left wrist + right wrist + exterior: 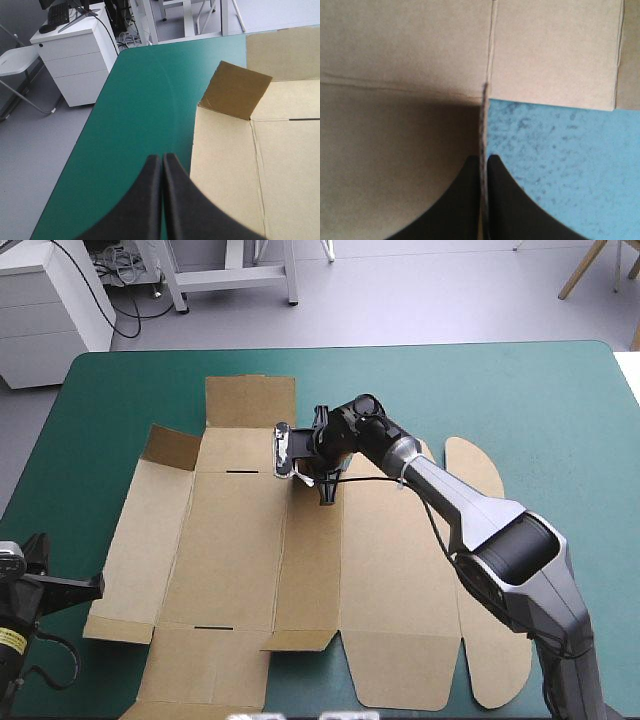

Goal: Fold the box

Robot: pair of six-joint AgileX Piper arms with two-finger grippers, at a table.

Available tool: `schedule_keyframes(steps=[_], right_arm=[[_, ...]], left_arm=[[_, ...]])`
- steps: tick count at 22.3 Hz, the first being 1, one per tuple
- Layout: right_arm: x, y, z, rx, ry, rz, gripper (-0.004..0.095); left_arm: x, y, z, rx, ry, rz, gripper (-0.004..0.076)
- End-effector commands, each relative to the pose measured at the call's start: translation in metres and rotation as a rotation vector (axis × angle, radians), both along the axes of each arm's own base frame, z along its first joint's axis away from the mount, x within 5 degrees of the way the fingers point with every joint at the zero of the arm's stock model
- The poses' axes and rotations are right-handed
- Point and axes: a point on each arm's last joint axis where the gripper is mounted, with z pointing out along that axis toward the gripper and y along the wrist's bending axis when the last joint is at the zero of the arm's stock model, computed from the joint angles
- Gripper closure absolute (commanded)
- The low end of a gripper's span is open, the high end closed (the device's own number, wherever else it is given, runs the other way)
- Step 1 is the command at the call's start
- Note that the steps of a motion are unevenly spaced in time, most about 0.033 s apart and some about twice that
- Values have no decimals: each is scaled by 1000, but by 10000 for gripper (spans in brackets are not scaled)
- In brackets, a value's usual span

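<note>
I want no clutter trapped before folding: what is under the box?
The box lies nearly flat on the teal-green cover, which shows beside it. Nothing peeks out, but the cover beneath the board is hidden. On top, the right gripper pinches a board edge.

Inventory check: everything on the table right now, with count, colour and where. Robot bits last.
box: 1, brown, cut sheet lying flat across the middle of the table
flap: 1, brown, at the box's far left corner, standing raised
table cover: 1, teal-green, under the box
left gripper: 1, black fingers, shut on nothing, over the cover just off the box's left edge, toward the table's near left corner
right gripper: 1, black fingers, shut on a thin edge of the box, toward the box's far side
</note>
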Motion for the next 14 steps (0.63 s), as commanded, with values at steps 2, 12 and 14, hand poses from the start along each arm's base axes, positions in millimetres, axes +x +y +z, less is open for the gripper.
schedule_keyframes(steps=[2,12,14], right_arm=[[-6,1,45,125,-95,-2,680],[-32,-25,117,281,-76,-255,305],[-42,-33,135,326,-57,-315,581]], left_arm=[[2,-1,13,11,-83,-20,734],[2,-1,13,8,-83,-21,733],[2,-2,15,19,-103,-33,711]])
